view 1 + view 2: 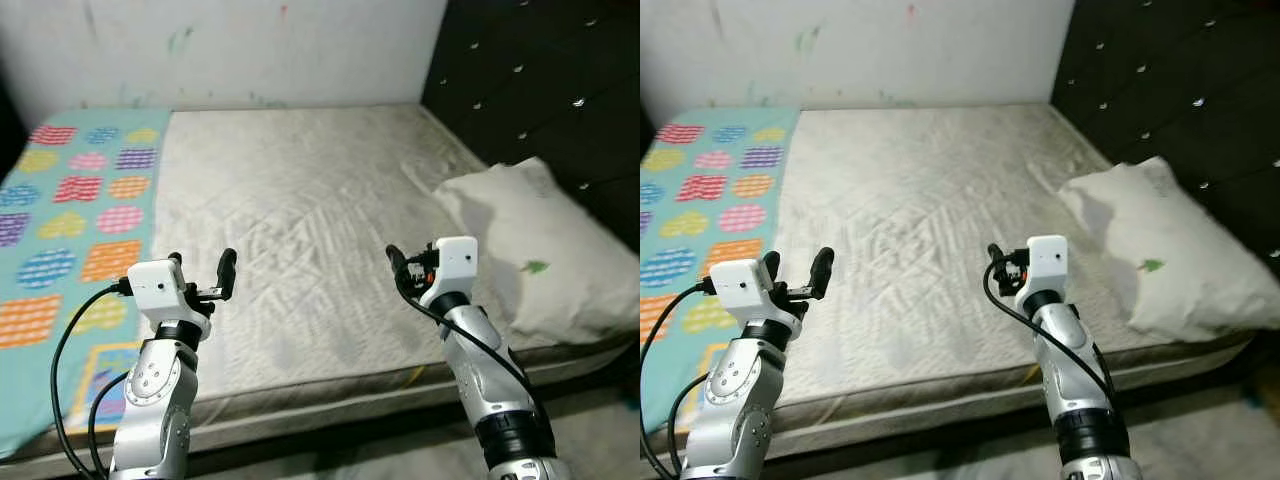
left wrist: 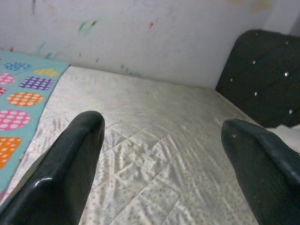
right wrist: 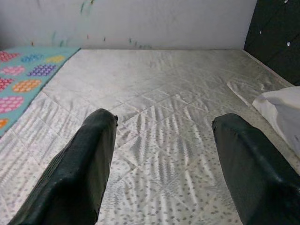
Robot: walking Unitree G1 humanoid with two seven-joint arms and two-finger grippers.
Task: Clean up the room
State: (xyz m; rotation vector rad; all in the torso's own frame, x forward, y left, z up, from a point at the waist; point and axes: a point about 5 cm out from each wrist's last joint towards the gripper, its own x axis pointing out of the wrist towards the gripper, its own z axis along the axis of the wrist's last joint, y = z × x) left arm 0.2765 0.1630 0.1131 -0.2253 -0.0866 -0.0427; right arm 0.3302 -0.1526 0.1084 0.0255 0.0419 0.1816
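So your left gripper (image 1: 205,275) and right gripper (image 1: 410,265) both hover spread over the bed (image 1: 300,200); pillow (image 1: 540,250) lies at 3 o'clock of the right gripper, blanket (image 1: 70,200) at 9 o'clock.

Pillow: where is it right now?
The pillow lies on the mattress at the robot's right, against the black headboard, beyond the right hand.
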